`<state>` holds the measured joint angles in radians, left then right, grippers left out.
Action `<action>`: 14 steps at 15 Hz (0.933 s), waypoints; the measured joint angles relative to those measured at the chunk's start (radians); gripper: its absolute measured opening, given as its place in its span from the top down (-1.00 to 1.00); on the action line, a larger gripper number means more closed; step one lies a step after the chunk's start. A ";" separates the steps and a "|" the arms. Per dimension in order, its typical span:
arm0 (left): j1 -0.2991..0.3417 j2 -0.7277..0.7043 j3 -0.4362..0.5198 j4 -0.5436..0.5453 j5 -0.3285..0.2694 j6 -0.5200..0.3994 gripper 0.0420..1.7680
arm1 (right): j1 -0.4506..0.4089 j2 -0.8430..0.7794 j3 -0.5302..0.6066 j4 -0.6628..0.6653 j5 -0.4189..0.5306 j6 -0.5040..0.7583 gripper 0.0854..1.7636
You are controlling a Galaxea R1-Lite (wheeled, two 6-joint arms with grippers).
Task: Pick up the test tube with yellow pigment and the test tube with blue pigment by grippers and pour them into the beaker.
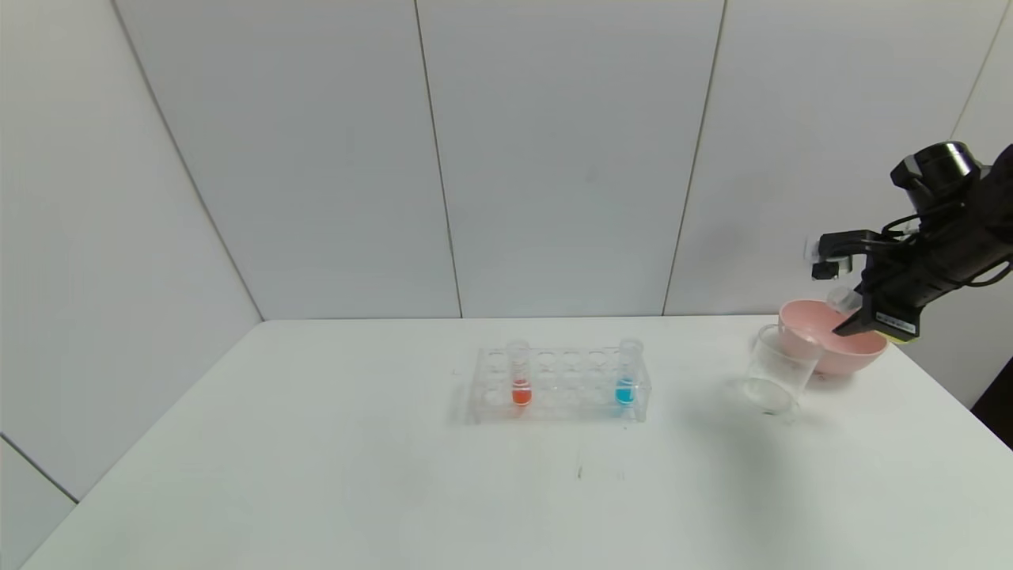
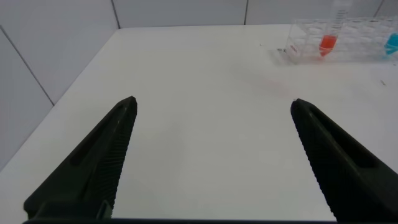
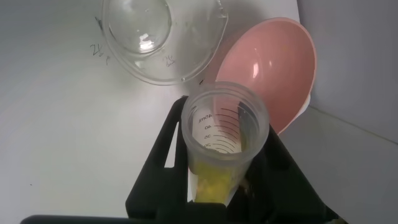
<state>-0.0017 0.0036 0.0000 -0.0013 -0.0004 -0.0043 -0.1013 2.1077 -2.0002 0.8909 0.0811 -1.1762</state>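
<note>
The test tube with yellow pigment sat clamped in the right claw, raised above the pink bowl beside the beaker. The right wrist view showed its yellow liquid; the head view showed its clear top end and a bit of yellow below the claw. The test tube with blue pigment and an orange-red tube stood in the rack on the tabletop. The left claw hung apart, empty, over bare tabletop.
</note>
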 joint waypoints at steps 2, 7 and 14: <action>0.000 0.000 0.000 0.000 0.000 0.000 -1.00 | 0.008 0.000 0.000 0.023 -0.007 -0.003 0.41; 0.000 0.000 0.000 0.000 0.000 0.000 -1.00 | 0.017 0.008 0.000 0.028 -0.042 -0.005 0.41; 0.000 0.000 0.000 0.000 0.000 0.000 -1.00 | 0.041 0.021 0.000 0.043 -0.136 -0.023 0.41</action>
<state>-0.0017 0.0036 0.0000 -0.0013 0.0000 -0.0038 -0.0604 2.1291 -2.0002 0.9343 -0.0553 -1.1989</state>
